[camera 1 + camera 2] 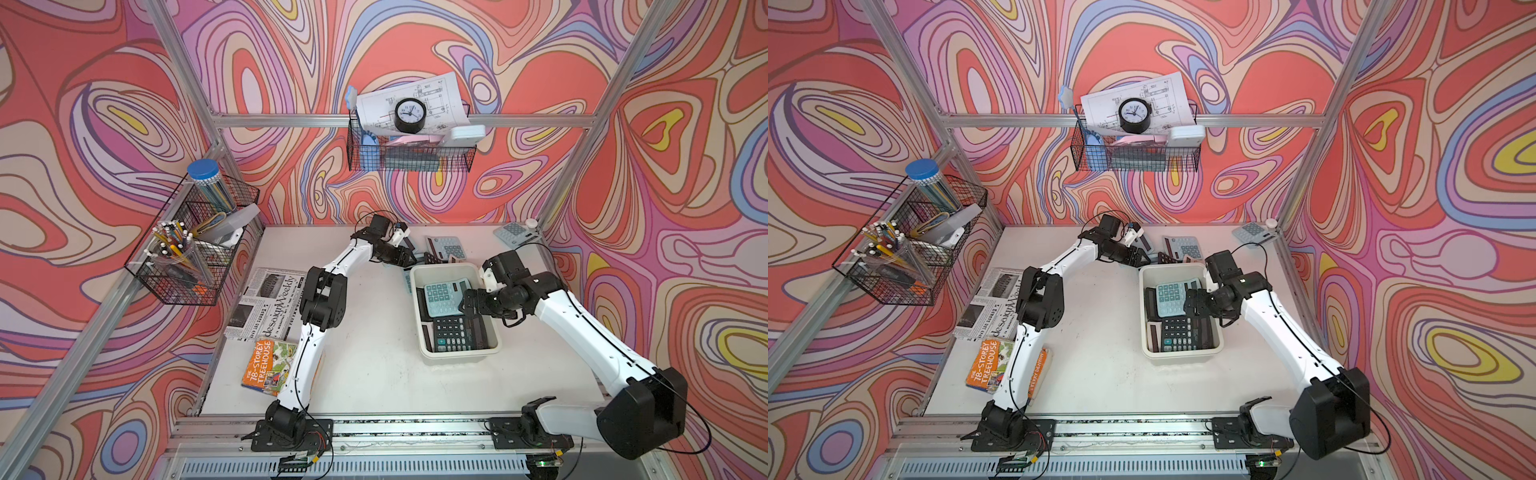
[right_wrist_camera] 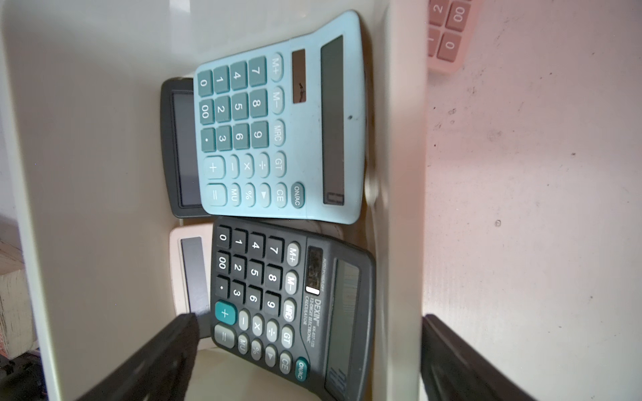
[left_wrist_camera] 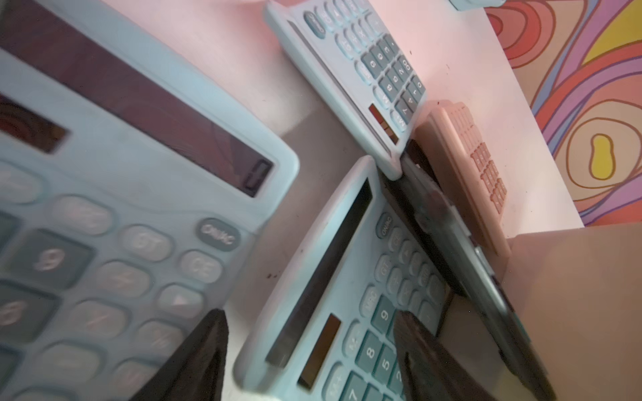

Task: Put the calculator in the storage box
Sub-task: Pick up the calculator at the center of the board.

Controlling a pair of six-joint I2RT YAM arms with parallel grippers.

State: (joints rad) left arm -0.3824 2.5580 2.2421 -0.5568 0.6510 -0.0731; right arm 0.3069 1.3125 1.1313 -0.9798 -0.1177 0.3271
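The cream storage box (image 1: 461, 356) (image 1: 1183, 357) stands right of the table's middle. Inside it lie a light blue calculator (image 1: 442, 297) (image 2: 278, 132) and a black calculator (image 1: 457, 334) (image 2: 278, 295), on top of others. My right gripper (image 1: 465, 305) (image 2: 307, 319) is open, astride the box's right wall (image 2: 399, 173), holding nothing. Behind the box, my left gripper (image 1: 409, 259) (image 3: 309, 314) hangs open just above a light blue calculator (image 3: 330, 312) on the table. Around it lie a second blue calculator (image 3: 121, 208), a third (image 1: 451, 247) (image 3: 361, 69), a black one and a pink one (image 3: 465, 166).
One more calculator (image 1: 513, 232) lies in the back right corner. A newspaper (image 1: 266, 303) and an orange book (image 1: 270, 368) lie under the left arm. Black wire baskets hang on the left wall (image 1: 191, 249) and the back wall (image 1: 411, 153), the latter with a clock (image 1: 409, 115).
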